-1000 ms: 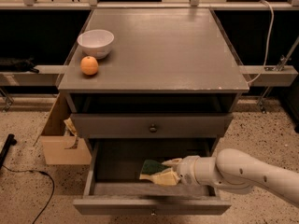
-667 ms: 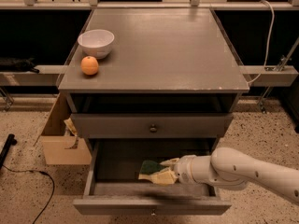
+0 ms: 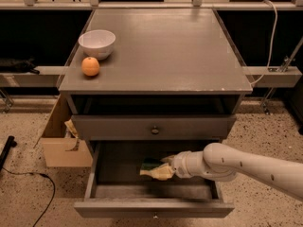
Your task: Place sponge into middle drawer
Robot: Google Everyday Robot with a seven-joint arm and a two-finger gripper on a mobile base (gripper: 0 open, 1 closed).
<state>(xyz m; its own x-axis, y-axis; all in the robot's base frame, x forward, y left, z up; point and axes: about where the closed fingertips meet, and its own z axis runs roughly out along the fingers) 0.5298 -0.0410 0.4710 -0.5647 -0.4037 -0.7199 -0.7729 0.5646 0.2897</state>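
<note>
The middle drawer (image 3: 151,208) is pulled open at the bottom of the grey cabinet. My gripper (image 3: 163,168) reaches in from the right, with the white arm behind it, and sits inside the drawer over its floor. It is shut on the sponge (image 3: 152,168), whose dark green layer faces up over pale yellow foam. The sponge is held just above or on the drawer floor; I cannot tell whether it touches.
The upper drawer front (image 3: 154,126) with a round knob is closed. A white bowl (image 3: 97,43) and an orange fruit (image 3: 90,66) stand on the cabinet top at the left. A cardboard box (image 3: 64,143) sits on the floor left of the cabinet, with a black cable nearby.
The gripper and sponge have shifted slightly left inside the drawer. The rest is unchanged.
</note>
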